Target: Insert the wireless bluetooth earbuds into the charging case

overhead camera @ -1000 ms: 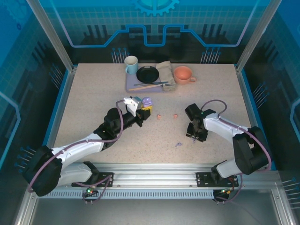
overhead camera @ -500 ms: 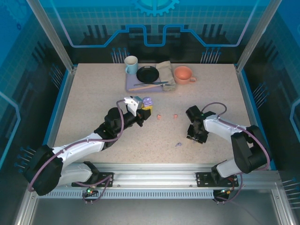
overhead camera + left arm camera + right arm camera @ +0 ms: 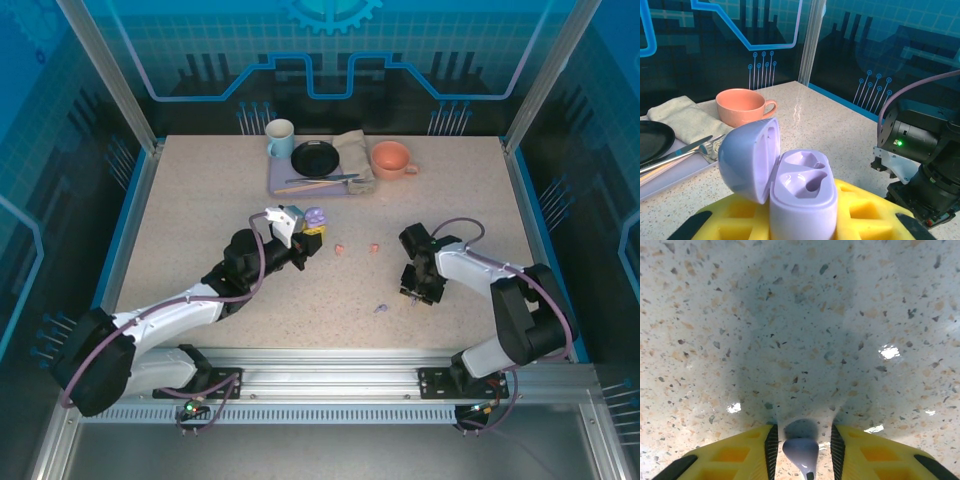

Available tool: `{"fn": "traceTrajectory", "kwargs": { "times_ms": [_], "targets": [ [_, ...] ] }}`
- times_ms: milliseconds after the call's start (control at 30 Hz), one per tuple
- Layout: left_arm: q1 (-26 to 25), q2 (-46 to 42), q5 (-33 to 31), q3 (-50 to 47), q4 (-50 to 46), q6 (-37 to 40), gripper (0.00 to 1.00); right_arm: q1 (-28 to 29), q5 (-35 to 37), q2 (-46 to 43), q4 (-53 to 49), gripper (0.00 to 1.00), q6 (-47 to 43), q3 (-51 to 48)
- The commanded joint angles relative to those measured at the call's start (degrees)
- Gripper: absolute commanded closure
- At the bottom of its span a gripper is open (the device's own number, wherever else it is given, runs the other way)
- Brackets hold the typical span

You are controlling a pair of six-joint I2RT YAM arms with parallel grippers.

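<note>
Logged jaws of left gripper clamped on lilac charging case, held up off the counter with lid swung open and both wells bare. Logged jaws of right gripper low at the counter, parted narrowly, straddling one lilac earbud; seems a sliver of gap on each side, though hard to call contact from the wrist view. Spotted second lilac earbud lying loose just beside that gripper, and two salmon-pink earbuds between the arms, near the case. Judged step in hand: pickup of a lilac bud, none seated in the case. Next move, by estimate: pinch without squirting the bud out sideways, lift, carry across to the held case, line up with a well and press in.
</note>
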Motion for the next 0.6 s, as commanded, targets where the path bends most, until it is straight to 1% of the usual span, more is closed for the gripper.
{"fn": "traceTrajectory", "kwargs": {
  "times_ms": [0,133,333,400,500,567],
  "targets": [
    [-0.21,0.6,1.26,2.35,2.45,-0.2,1.0,-0.59,-2.44,1.54,-1.11,0.65,-0.88,0.68],
    [-0.21,0.81,1.26,2.35,2.78,-0.08,1.0,-0.6,-2.85,2.46,-1.1,0.7,-1.11,1.55],
    [-0.27,1.16,1.27,2.36,3.13,-0.35,1.0,-0.6,-3.25,2.34,-0.77,0.75,-0.95,1.37],
    [-0.22,1.26,1.36,2.4,3.22,-0.33,1.0,-0.6,-3.46,1.99,-0.66,0.75,-0.78,1.18],
    [-0.26,1.26,1.33,2.44,3.21,-0.33,1.0,-0.52,-3.67,1.41,-0.99,0.71,-0.84,0.91],
    [-0.19,1.33,1.33,2.44,3.23,-0.34,1.0,-0.57,-3.6,0.7,-1.15,0.7,-0.77,0.64]
  ]
}}
